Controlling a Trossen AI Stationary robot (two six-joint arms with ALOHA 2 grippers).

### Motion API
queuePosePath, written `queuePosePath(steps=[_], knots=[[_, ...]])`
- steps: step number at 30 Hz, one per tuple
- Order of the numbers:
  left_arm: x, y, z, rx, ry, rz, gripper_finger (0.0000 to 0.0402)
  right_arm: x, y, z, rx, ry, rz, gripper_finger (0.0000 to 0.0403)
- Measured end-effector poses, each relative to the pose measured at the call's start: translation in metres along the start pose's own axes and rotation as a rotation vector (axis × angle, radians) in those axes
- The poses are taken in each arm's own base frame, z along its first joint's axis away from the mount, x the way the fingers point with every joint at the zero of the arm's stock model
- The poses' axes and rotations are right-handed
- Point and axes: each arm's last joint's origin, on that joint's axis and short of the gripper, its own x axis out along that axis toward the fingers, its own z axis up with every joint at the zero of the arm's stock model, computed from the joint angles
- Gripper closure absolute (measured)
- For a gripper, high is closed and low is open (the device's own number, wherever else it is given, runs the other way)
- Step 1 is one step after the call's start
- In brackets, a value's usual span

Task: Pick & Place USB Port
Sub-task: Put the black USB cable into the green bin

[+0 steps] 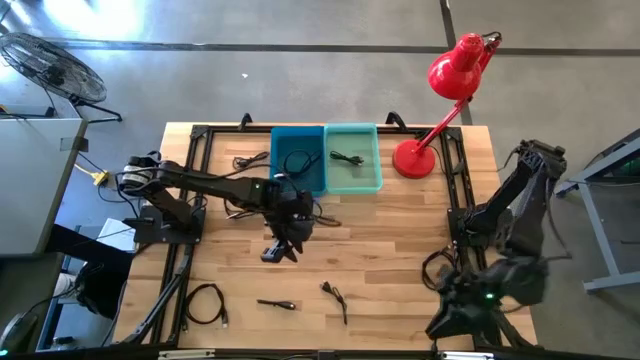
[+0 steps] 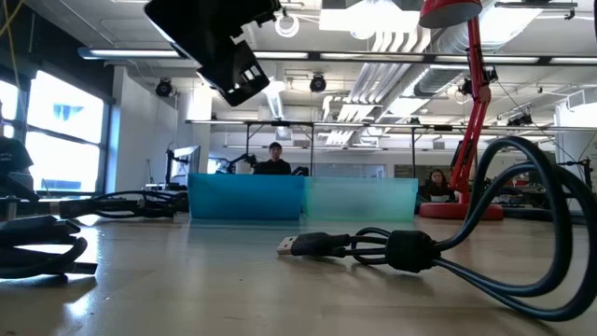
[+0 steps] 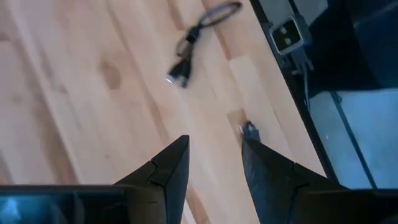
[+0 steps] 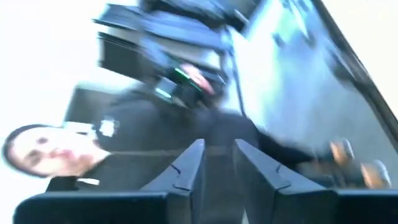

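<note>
Three USB cables (image 1: 333,297) are left on the bare wood, ahead of the left gripper (image 1: 283,247); its fingers are held apart and empty above the table, presumably for a descent. Right gripper (image 4: 217,163) moving off-table, fingers parted.

From above you look straight down on the whole table (image 1: 400,240), from table height level across it toward the bins (image 2: 303,198) both views share, while each wrist camera peers past its own fingers.
</note>
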Motion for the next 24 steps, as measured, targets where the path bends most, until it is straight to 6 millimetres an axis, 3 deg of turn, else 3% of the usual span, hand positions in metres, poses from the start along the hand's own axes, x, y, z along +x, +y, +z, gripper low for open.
queuePosePath(steps=[7,12,19,24], knots=[[0.012,-0.021,0.001,0.097,0.022,-0.034,0.0257,-0.004,0.116,0.026,-0.32,-0.139,0.253,0.0396],[0.014,-0.026,0.001,0.11,0.031,-0.024,0.0257,0.003,0.169,0.034,-0.478,-0.16,0.3,0.0395],[0.014,-0.026,0.0,0.105,0.039,-0.024,0.0257,0.035,0.183,0.025,-0.504,-0.075,0.138,0.0401],[0.015,-0.028,-0.003,0.097,0.07,-0.029,0.0257,0.062,0.153,0.005,-0.374,0.01,0.007,0.0402]])
